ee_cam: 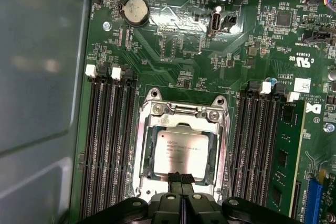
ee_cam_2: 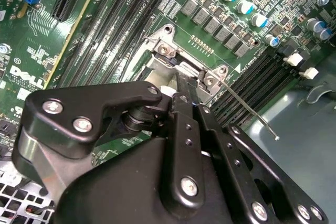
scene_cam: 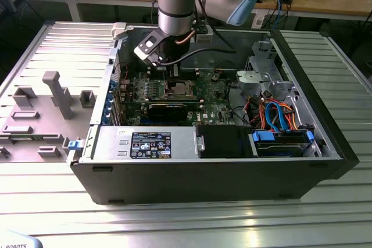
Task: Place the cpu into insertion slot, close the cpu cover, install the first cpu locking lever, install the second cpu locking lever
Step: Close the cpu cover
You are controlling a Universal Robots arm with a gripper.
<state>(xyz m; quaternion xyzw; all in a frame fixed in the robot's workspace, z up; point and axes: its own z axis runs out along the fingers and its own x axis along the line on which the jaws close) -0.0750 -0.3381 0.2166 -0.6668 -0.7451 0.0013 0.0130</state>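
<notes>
Right now I see my gripper (ee_cam: 181, 178), closed on nothing, its tip at the edge of the cpu cover (ee_cam: 144, 153), the seated cpu (ee_cam: 184, 150) just beyond it.

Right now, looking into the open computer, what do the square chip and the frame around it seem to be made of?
The cpu: its top looks like metal, dull silver-grey and matte. It gives a soft, even sheen under dark print. The cpu cover: probably thin stamped sheet metal, brighter and silvery. Its edges and folds catch sharper glints.
</notes>
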